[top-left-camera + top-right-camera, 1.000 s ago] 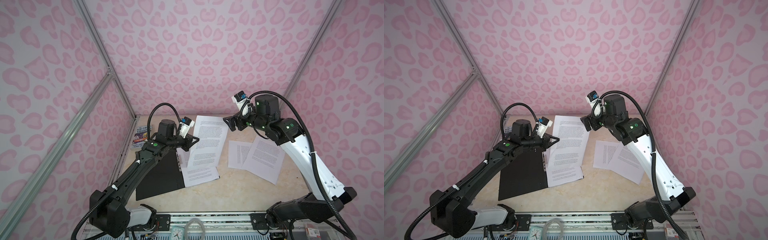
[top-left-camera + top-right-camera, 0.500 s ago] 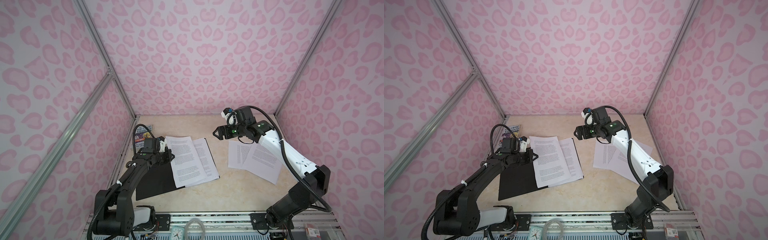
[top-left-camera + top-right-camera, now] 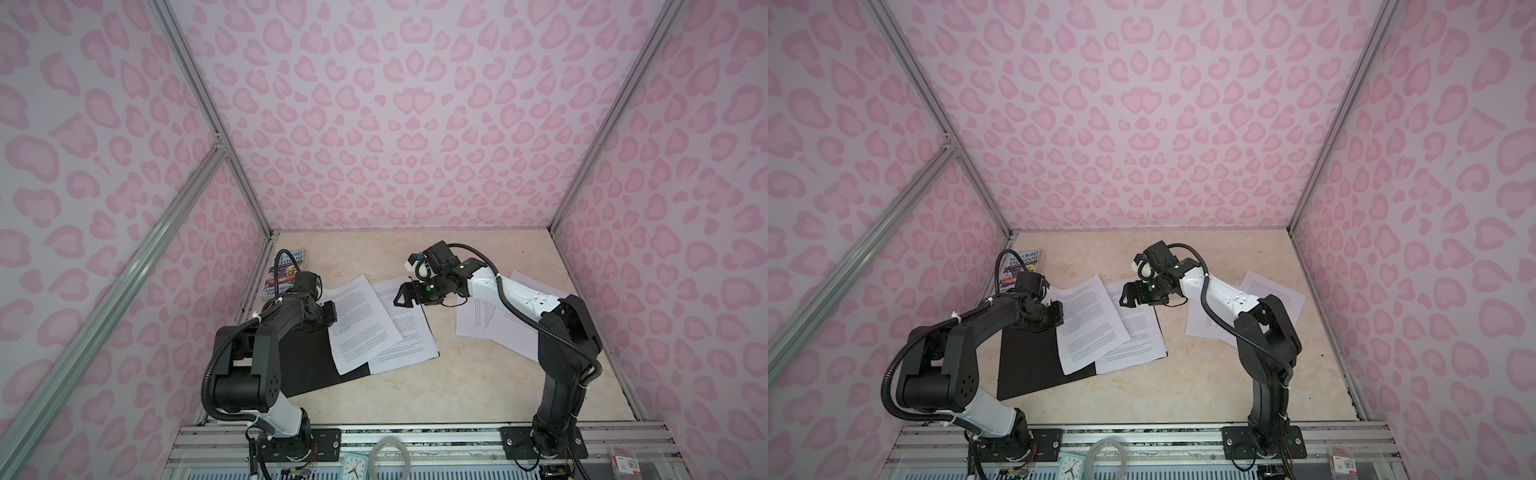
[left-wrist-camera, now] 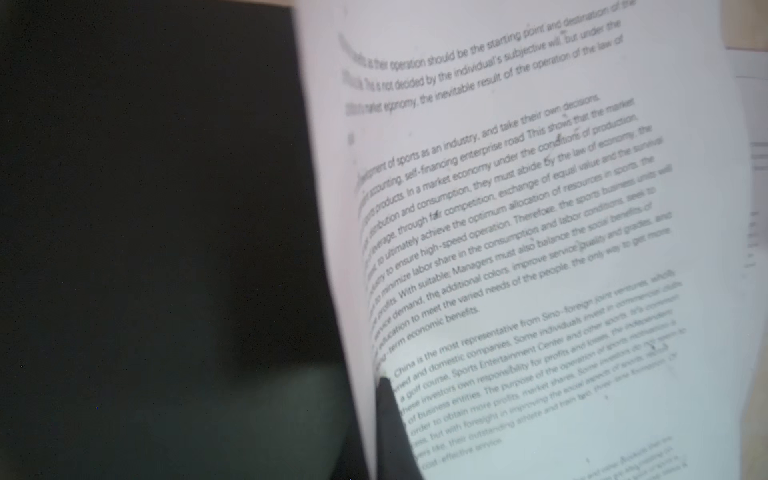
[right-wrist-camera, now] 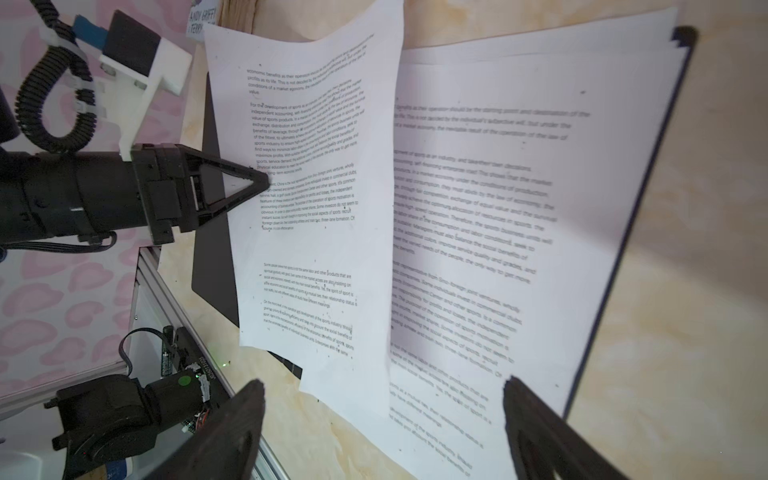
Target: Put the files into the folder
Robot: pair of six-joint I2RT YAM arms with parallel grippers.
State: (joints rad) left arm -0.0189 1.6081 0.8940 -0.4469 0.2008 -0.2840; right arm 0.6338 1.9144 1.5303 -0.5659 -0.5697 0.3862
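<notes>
With your left pincer [image 5: 262, 182] clamped on the sheet [image 5: 307, 232] over the folder [image 3: 307, 361] and right pincer [image 3: 398, 296] open, lower it flat inside.

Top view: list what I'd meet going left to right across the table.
Paperback book → left gripper → printed sheet that it pinches → right gripper, open → loose sheets under the right arm. The folder overlaps several, so it is left out.

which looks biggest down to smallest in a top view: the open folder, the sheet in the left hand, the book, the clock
1. folder, though papers cover much of it
2. sheet
3. book, partly hidden by the arm
4. clock
</notes>
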